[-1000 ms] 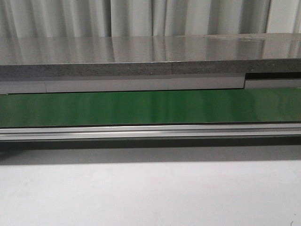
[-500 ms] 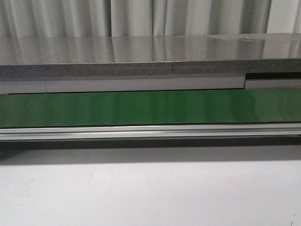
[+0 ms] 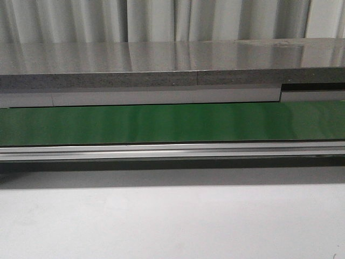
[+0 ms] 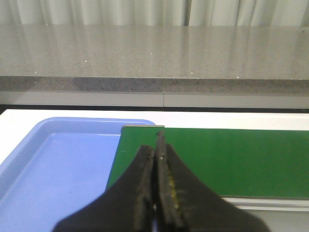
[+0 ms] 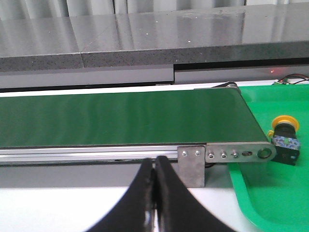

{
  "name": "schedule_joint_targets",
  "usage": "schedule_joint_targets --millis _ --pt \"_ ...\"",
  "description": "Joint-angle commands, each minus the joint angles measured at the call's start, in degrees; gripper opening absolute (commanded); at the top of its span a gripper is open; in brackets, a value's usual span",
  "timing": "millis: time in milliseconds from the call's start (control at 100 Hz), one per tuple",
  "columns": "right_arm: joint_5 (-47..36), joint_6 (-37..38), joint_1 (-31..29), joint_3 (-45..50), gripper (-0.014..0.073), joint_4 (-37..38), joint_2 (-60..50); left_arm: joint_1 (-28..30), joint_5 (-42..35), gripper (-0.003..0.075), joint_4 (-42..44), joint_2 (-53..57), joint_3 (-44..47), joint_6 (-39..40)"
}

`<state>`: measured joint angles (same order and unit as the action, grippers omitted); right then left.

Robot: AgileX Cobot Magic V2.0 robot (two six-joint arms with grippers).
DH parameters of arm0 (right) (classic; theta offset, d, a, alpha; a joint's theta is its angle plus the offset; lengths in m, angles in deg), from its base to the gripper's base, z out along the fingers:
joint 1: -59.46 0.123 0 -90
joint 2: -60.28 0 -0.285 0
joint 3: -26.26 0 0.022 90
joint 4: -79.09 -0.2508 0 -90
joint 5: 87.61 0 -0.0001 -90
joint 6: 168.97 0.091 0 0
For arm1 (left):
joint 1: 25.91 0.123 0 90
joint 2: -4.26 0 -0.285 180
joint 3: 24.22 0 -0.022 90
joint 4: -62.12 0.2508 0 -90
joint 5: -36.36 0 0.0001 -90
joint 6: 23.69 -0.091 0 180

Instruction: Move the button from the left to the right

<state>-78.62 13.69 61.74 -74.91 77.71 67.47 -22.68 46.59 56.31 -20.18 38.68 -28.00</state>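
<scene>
1. Small push-button with round orange-yellow cap and black boxy body: I find it lying on its side in the green plastic tray, just beside the end of the long green conveyor belt. The front view shows no button.
2. Left black gripper: jaws pressed together on nothing, over the belt's edge beside the blue plastic tray, which is cut off.
3. Right black gripper: jaws closed, empty, well apart from the button.
</scene>
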Motion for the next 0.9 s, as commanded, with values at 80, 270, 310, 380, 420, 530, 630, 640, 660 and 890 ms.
schedule_joint_targets --millis 80,270,310,380,420,530,630,640,660,890 --pt "-5.09 0.04 0.21 -0.88 -0.0067 0.37 -1.1 -0.4 -6.01 -0.002 -0.49 -0.27 -1.49 0.06" --pt "-5.09 0.04 0.21 -0.88 -0.0067 0.37 -1.1 -0.5 -6.13 -0.002 1.41 2.4 1.26 1.2" --pt "-5.09 0.04 0.21 -0.88 -0.0067 0.37 -1.1 -0.5 -6.13 -0.002 2.69 3.48 2.42 2.57" --pt "-5.09 0.04 0.21 -0.88 -0.0067 0.37 -1.1 -0.65 -6.13 -0.002 5.29 5.49 4.56 6.15" --pt "-5.09 0.04 0.21 -0.88 -0.0067 0.37 -1.1 -0.79 -6.13 -0.002 6.78 6.88 5.87 8.39" --pt "-5.09 0.04 0.21 -0.88 -0.0067 0.37 -1.1 -2.24 -6.13 -0.002 7.91 10.95 8.76 10.12" --pt "-5.09 0.04 0.21 -0.88 -0.0067 0.37 -1.1 -3.0 -6.13 -0.002 7.91 14.81 11.13 10.12" --pt "-5.09 0.04 0.21 -0.88 -0.0067 0.37 -1.1 -3.0 -6.13 -0.002 7.91 15.02 11.27 10.12" --pt "-5.09 0.04 0.21 -0.88 -0.0067 0.37 -1.1 -3.05 -6.13 -0.002 7.91 15.66 11.65 10.12" --pt "-5.09 0.04 0.21 -0.88 -0.0067 0.37 -1.1 -2.94 -8.59 -0.002 7.8 18.74 15.23 10.26"
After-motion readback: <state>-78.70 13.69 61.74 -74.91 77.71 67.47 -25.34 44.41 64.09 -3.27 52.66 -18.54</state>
